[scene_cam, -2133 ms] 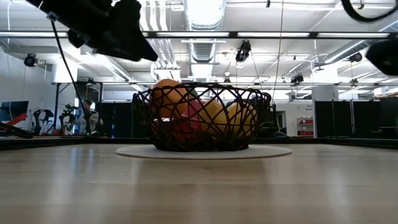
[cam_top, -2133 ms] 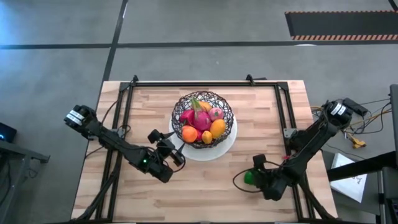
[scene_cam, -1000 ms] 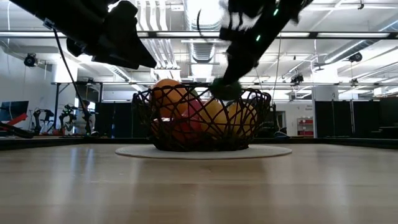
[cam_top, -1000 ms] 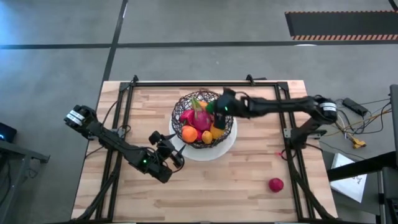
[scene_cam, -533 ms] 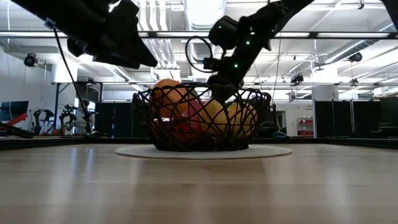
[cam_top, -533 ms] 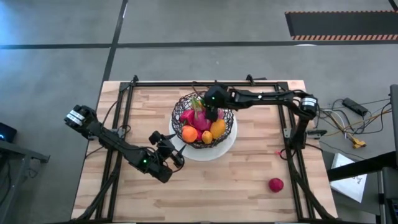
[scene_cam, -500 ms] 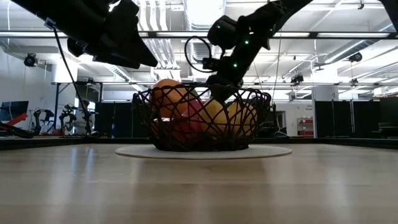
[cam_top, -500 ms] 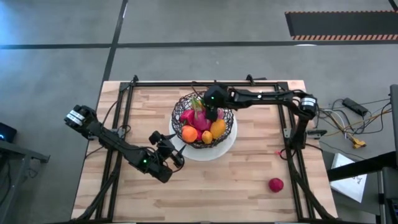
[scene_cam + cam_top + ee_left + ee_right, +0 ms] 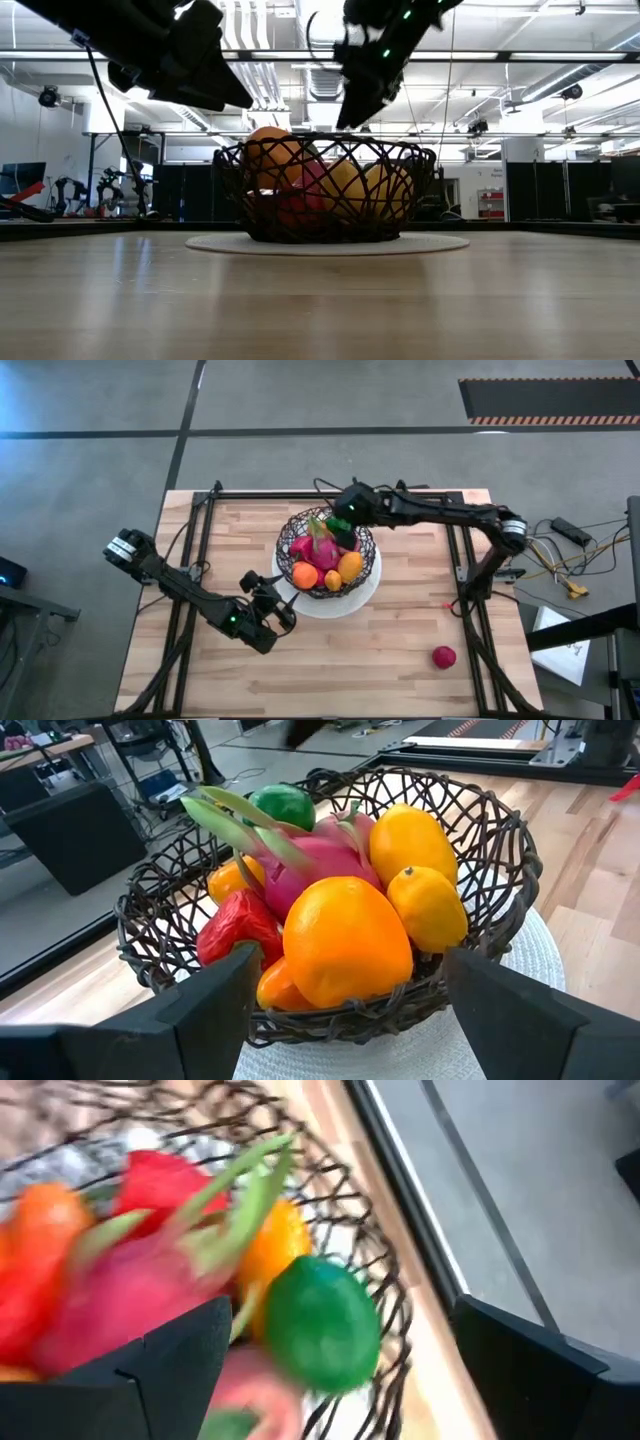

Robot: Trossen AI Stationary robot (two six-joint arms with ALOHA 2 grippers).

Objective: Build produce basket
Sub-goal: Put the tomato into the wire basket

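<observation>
The round black wire-mesh basket [image 9: 327, 549] stands on a flat white round plate [image 9: 368, 586] near the middle of the wooden bench [image 9: 400, 650], toward its far edge. It is heaped with toy produce: a magenta dragon fruit with long green leaves [image 9: 315, 860] in the centre, a large orange fruit [image 9: 345, 940] at the near rim, a small yellow lemon [image 9: 428, 907] beside it, a taller yellow-orange fruit [image 9: 410, 840] behind the lemon, a red wrinkled piece [image 9: 237, 925] on the left side, and a round green fruit [image 9: 320, 1323] lying at the far rim of the pile. A lone round magenta-red fruit [image 9: 444, 656] sits on the bench near the front right corner, well apart from the basket.

The right gripper [image 9: 343, 519] hangs just above the basket's far rim, its fingers spread wide and empty, with the green fruit lying free below them. The left gripper [image 9: 281, 600] hovers near the plate's front left edge, pointing at the basket; its fingers [image 9: 215, 1000] stand apart and hold nothing.
</observation>
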